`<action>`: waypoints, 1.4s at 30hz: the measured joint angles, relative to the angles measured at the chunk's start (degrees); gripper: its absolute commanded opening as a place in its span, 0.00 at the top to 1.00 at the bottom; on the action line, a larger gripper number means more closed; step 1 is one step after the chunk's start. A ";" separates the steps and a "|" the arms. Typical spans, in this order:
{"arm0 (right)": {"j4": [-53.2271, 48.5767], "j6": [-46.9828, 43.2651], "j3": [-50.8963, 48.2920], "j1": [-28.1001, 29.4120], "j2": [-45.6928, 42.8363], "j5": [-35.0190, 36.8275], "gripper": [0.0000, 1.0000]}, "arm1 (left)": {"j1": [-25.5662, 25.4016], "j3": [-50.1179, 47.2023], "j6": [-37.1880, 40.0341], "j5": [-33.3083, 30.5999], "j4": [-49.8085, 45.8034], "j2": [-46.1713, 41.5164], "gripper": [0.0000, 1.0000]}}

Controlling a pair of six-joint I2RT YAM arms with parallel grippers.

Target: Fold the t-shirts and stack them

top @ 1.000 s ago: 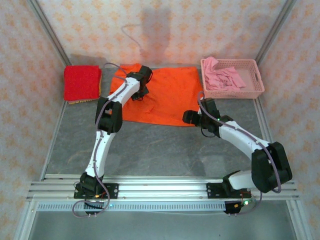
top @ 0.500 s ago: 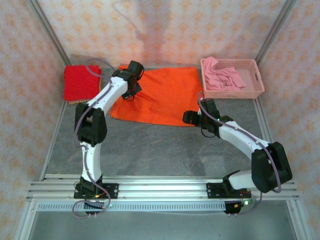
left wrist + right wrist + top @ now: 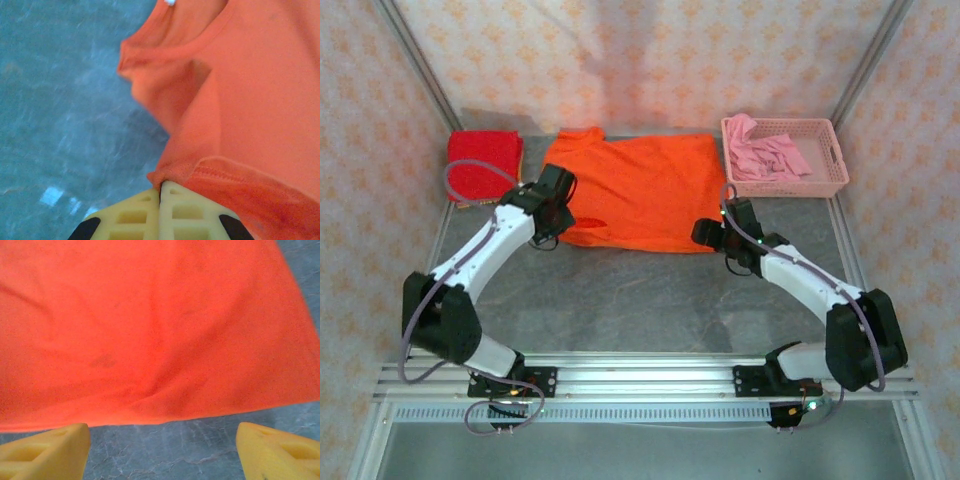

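My left pincer (image 3: pixel 161 187) is clamped on a stitched edge of the orange t-shirt (image 3: pixel 640 190). My right pincer (image 3: pixel 160 440) gapes wide at its near hem. It lies spread mid-desk (image 3: pixel 620 290); the red t-shirt (image 3: pixel 483 165) sits folded far left. One folded, I judge; orange's folding and stacking remain.

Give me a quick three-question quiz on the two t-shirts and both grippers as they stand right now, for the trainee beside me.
1. True or false: the left gripper has its fingers shut on the hem of the bright orange cloth t-shirt.
2. In the top view, on which side of the orange shirt does the folded solid red cloth t-shirt lie? A) left B) right C) nearer the arm bases
3. Fill in: at the orange shirt's near edge, the right gripper has its fingers ____.

Key: 1 true; 2 A; 3 open.
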 measured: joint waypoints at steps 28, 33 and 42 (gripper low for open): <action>-1.11 2.34 4.13 -0.20 7.23 1.16 0.36 | 0.00 -24.90 -7.45 1.90 -3.58 -22.97 0.29; -1.25 3.48 6.08 1.64 13.20 -1.09 0.54 | 0.00 -18.27 -5.46 3.45 3.80 -8.76 0.46; -1.92 6.45 6.54 0.61 20.85 -0.39 0.72 | 1.75 -12.26 -2.21 3.19 14.73 10.69 0.52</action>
